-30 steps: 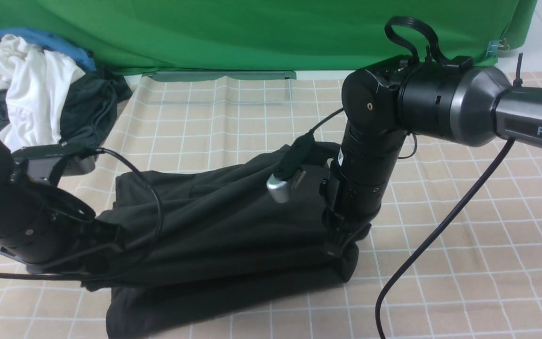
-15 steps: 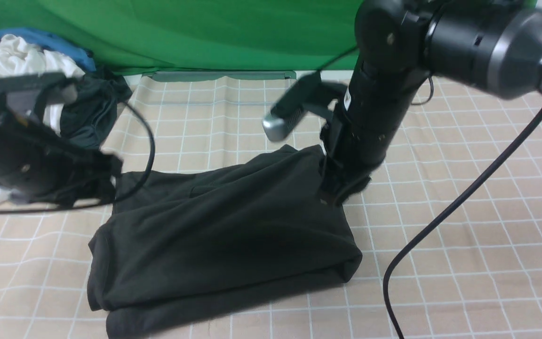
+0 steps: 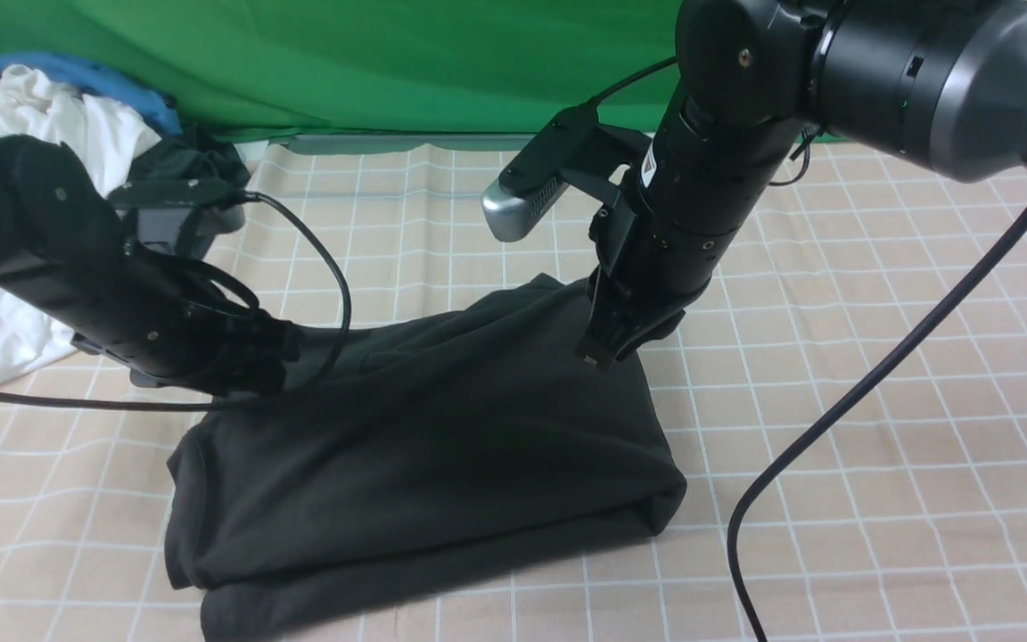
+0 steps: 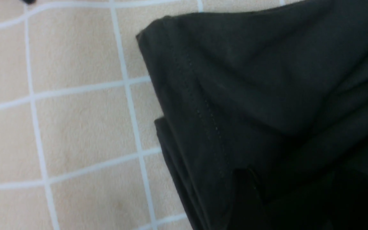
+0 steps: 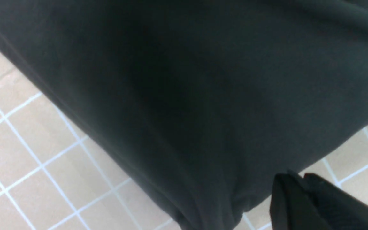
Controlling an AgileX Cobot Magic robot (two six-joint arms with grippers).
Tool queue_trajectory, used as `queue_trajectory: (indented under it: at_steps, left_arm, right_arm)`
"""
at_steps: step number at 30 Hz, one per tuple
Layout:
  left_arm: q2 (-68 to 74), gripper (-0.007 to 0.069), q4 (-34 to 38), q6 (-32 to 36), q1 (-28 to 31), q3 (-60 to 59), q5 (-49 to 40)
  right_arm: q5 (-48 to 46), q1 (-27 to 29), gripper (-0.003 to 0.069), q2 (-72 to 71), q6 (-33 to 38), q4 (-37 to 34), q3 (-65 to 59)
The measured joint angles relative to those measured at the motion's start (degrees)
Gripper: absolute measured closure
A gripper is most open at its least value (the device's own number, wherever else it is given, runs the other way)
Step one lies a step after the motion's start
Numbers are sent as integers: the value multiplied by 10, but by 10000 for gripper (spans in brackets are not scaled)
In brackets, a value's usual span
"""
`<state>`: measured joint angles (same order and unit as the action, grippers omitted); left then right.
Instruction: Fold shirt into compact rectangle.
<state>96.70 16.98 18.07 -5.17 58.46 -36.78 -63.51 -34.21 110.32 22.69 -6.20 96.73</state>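
**A:** Where is the shirt?

**B:** The shirt lies folded in layers on the checked counter, straight ahead of me and between my arms. It makes a rough rectangle, and a stitched hem shows at its left edge.

**A:** Your right claw?

**B:** My right claw points down at the shirt's far right corner. Its fingers are narrow, almost together, and I see no cloth between them.

**A:** And the left?

**B:** My left claw hangs low at the far left corner. It is black against black, but it stands about half open.

**A:** Anything else?

**B:** A heap of clothes, white and blue, sits far left.
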Motion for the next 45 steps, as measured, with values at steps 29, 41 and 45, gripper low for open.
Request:
queue_trajectory:
  at_steps: [29, 41, 45]
  left_arm:
    - [30, 589, 44, 108, -13, 0, -11]
    - [-16, 589, -41, 15, -17, 0, -9]
    - [-16, 588, -46, 13, -17, 0, 1]
  right_arm:
    - [33, 0, 528, 0, 0, -2, 0]
    - [49, 0, 515, 1, 0, -3, 0]
    - [48, 0, 515, 9, 0, -3, 0]
